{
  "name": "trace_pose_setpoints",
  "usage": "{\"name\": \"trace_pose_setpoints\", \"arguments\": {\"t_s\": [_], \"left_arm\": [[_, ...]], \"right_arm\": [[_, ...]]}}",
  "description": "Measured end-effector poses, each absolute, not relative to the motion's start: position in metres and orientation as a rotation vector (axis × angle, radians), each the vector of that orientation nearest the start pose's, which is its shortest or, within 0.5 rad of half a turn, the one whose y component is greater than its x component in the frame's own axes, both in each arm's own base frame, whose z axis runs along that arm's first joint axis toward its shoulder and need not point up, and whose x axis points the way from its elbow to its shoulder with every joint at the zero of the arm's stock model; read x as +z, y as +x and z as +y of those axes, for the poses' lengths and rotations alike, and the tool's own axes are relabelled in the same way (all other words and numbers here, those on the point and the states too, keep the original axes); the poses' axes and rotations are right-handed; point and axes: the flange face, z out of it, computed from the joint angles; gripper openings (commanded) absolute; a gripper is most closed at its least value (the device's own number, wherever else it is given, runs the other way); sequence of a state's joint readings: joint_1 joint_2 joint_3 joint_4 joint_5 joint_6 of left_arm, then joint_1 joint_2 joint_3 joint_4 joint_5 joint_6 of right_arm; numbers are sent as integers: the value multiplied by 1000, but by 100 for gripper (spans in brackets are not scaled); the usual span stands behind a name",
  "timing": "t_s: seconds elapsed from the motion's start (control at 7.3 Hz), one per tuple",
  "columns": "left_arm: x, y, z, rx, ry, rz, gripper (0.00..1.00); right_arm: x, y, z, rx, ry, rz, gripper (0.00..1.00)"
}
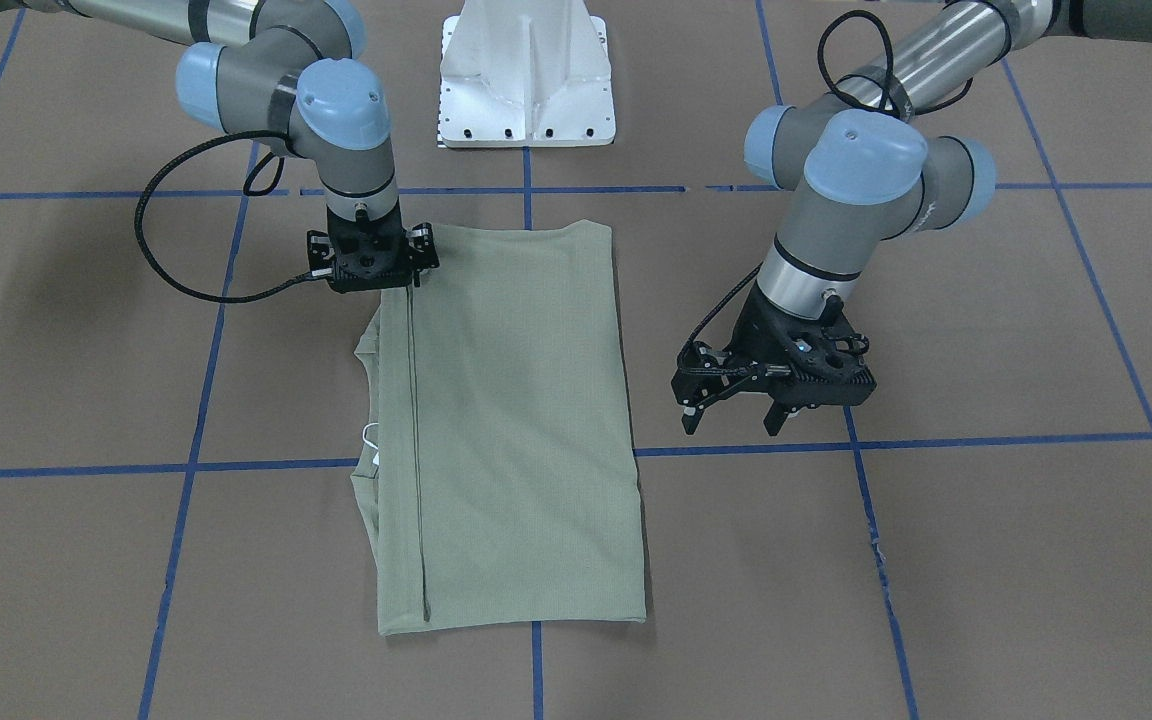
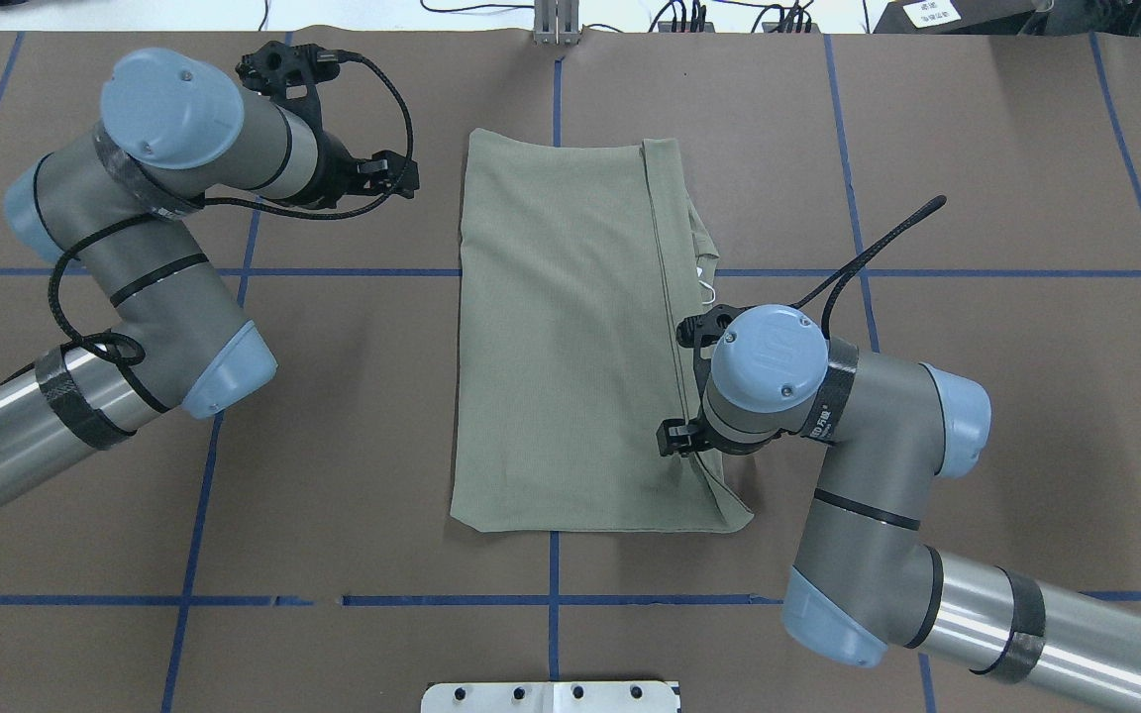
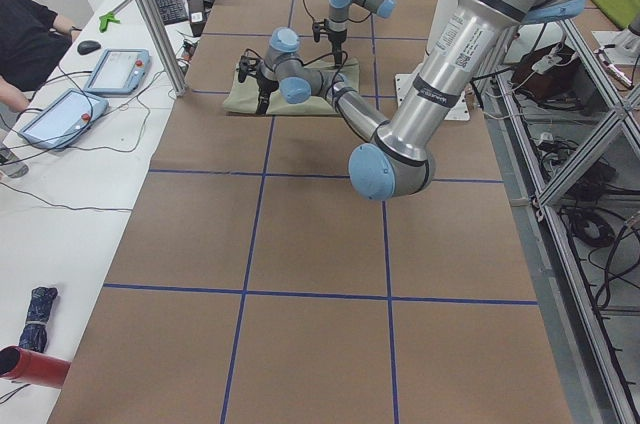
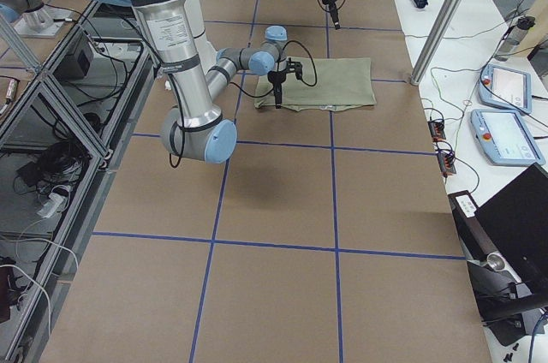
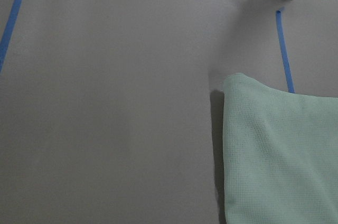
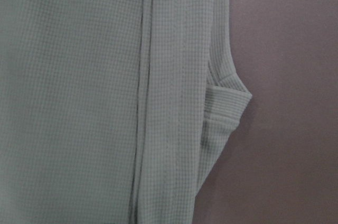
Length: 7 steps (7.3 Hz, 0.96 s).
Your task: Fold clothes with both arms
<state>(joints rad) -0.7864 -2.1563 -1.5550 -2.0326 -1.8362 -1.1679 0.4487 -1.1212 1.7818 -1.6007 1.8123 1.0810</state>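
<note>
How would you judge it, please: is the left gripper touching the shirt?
Apart. The front-facing view shows bare table between the left gripper and the shirt.

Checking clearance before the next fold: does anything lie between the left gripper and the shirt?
Nothing visible does. The left gripper hangs open over the table beside the shirt, with only brown surface between them. The right gripper is down at the shirt's opposite side.
</note>
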Motion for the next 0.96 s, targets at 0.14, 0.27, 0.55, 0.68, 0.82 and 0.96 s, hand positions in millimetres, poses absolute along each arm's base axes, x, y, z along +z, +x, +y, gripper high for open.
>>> {"name": "trace_pose_setpoints", "arguments": {"t_s": [0.14,0.27,0.55,0.68,0.82,0.96], "left_arm": [[269,418,-570,-211,376,988,100],[268,418,-570,-210,377,989,100],[268,418,-570,-208,379,992,100],[267,418,-570,-207,379,994,100],[267,418,-570,-207,379,995,100],[267,418,-570,-207,379,995,100]], "right_arm": [[327,-522,-373,-115,73,-661,100],[329,-522,-375,-113,72,-657,100],[333,-519,-380,-117,74,-649,100],[334,-518,-383,-128,80,-647,100],[335,-515,-385,-132,82,-645,100],[337,-513,-386,-133,83,-645,100]]}}
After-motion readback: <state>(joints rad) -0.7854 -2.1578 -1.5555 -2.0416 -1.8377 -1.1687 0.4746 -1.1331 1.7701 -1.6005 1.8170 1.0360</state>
